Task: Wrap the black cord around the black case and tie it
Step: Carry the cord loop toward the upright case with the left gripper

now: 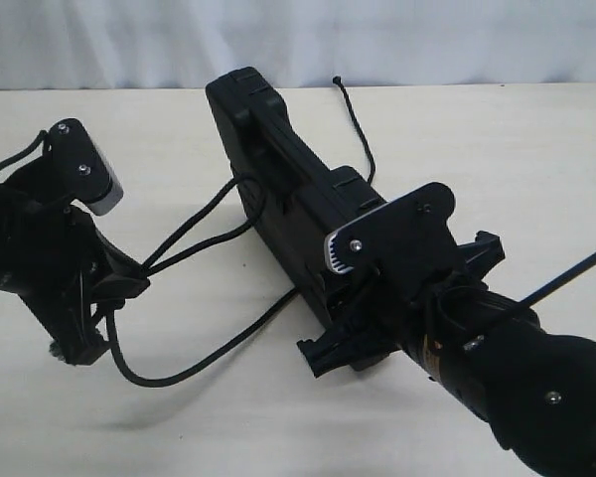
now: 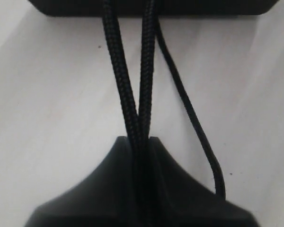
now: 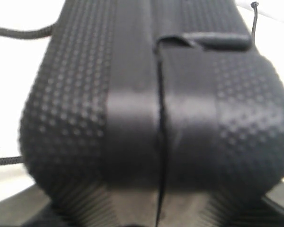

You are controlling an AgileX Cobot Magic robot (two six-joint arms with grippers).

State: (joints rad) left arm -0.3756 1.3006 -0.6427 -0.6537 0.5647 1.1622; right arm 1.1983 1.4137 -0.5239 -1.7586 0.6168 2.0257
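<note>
Right fingers (image 1: 326,356) clamp black case (image 1: 268,149), left fingers (image 2: 104,194) pinch black cord (image 2: 116,71).

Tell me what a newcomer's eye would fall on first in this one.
The black case stands on edge mid-table, its near end clamped in the right gripper. Next come two strands of cord, stretched from the case to the shut left gripper. A slack loop of the cord hangs below them.
</note>
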